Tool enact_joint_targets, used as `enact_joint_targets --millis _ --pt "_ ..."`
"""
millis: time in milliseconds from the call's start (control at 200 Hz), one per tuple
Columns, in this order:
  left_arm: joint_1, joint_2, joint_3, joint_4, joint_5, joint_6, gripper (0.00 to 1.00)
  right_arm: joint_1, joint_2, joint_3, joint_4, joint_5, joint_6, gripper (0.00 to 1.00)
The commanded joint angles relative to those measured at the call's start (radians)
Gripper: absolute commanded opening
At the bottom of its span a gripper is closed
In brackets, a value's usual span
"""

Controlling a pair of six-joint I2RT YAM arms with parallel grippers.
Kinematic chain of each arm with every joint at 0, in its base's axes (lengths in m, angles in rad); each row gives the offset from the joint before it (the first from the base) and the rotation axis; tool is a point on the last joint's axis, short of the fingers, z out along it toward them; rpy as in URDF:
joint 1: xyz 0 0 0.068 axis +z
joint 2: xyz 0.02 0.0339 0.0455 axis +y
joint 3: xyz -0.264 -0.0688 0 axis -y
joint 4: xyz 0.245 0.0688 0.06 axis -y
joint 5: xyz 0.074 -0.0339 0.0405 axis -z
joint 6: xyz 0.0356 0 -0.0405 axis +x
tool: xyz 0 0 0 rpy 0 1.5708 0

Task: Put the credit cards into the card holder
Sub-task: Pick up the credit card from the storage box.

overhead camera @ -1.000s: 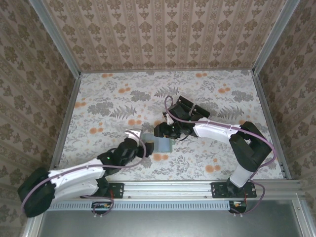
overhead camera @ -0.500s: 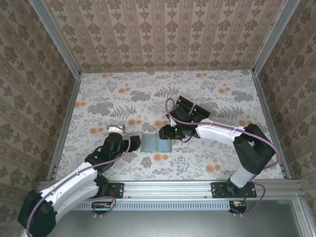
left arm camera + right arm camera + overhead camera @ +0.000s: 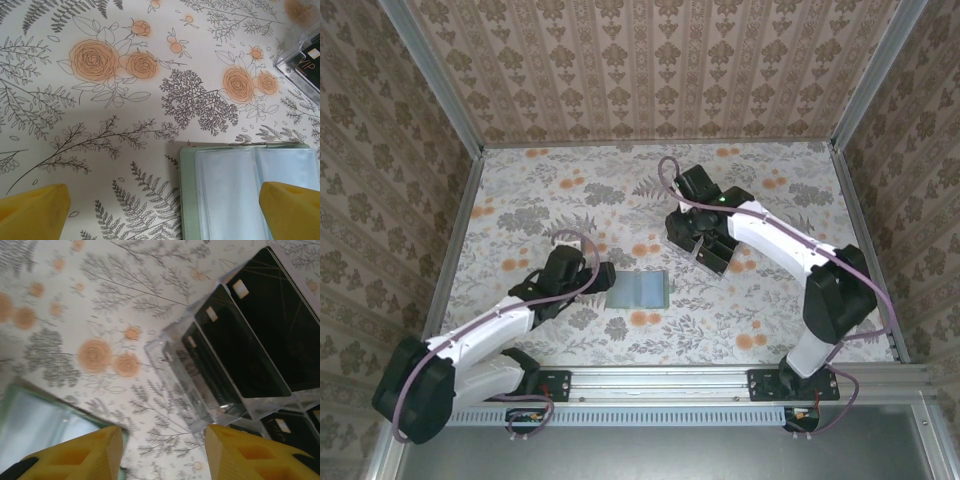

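Observation:
The card holder (image 3: 640,288) lies open and flat on the table, its pale clear slots (image 3: 235,190) facing up. My left gripper (image 3: 603,280) is open at the holder's left edge. Its yellow fingertips (image 3: 35,210) stand wide apart, with bare table and the holder's left page between them (image 3: 165,215). The black credit cards (image 3: 250,352) stand on edge in a clear plastic tray (image 3: 175,355) to the right of the holder. My right gripper (image 3: 698,245) hovers open over the tray's left end with nothing between its fingers (image 3: 162,455). A corner of the card holder (image 3: 40,415) shows at lower left.
The clear tray (image 3: 725,255) sits right of centre, and one corner with a black card (image 3: 310,70) shows in the left wrist view. Patterned walls and metal rails close in the flowered table on three sides.
My left gripper has let go of the card holder and opened wide. The right gripper has left the holder and swung back right over the tray. The holder now lies open.

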Motion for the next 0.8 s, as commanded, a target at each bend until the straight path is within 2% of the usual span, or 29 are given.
enact_joint_targets --millis 0,370,795 --pt "0.013 0.028 0.045 -0.020 0.016 0.031 1.00 0.002 0.057 0.047 -0.095 0.084 -0.081 0.44" --pt "0.041 0.055 0.049 -0.004 0.028 0.024 1.00 0.003 0.193 0.124 -0.107 0.149 -0.142 0.33" --pt "0.049 0.068 0.047 0.010 0.039 0.012 1.00 0.020 0.275 0.156 -0.110 0.209 -0.190 0.33"
